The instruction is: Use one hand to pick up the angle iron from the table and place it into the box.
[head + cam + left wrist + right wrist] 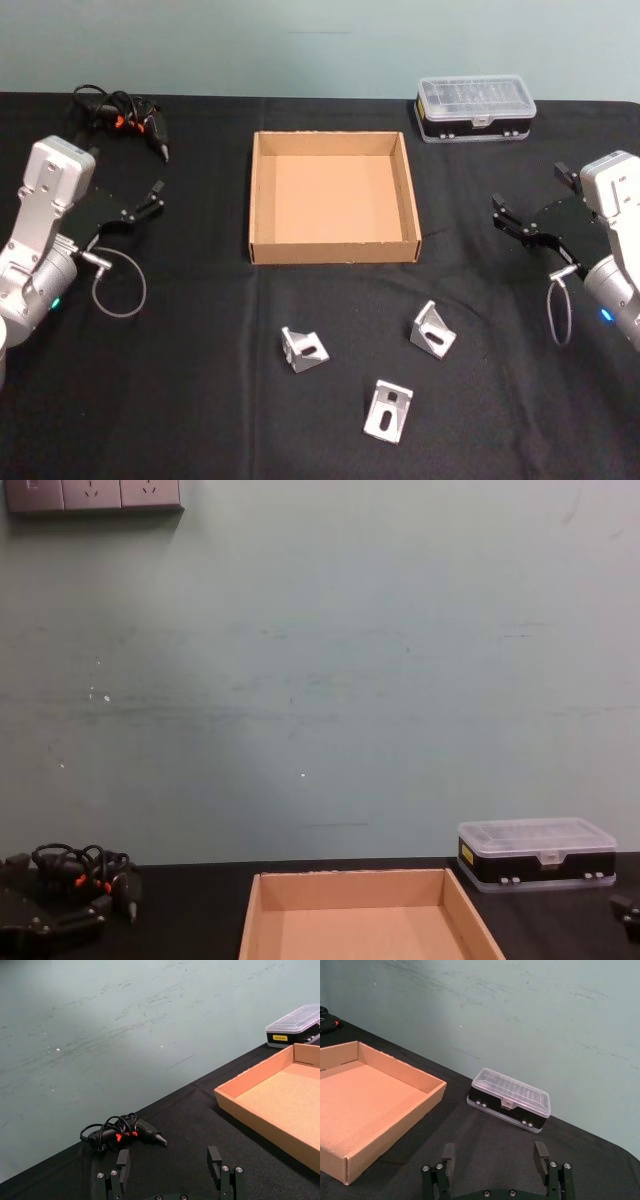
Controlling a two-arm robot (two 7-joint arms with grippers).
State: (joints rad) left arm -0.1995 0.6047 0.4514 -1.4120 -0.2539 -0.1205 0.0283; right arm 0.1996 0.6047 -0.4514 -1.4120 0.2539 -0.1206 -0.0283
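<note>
On the near half of the table [200, 400] lie three silver angle irons, apart from one another and from the arms: one to the left [304, 349], one to the right [433, 330] and a third nearest the robot [389, 410]. None is touched by either arm. Behind them, at mid-table, sits the box [333, 250], a shallow tan cardboard tray with low walls, its floor bare. Left gripper [168, 1157]: held above the table at the left side, well clear of the box, fingers spread wide and holding nothing; its wrist view looks past the fingertips [123, 1159] to a black glue gun [125, 115] with a coiled cord at the far left of the table. Right gripper [494, 1152]: held above the table at the right side, level with the middle of the box, jaws likewise wide apart and empty; its wrist view looks towards a clear-lidded plastic case [475, 108] with a black base, which stands at the far right, behind the box and separate from it. The chest view shows wall sockets [93, 494] high on the pale green wall behind the table.
</note>
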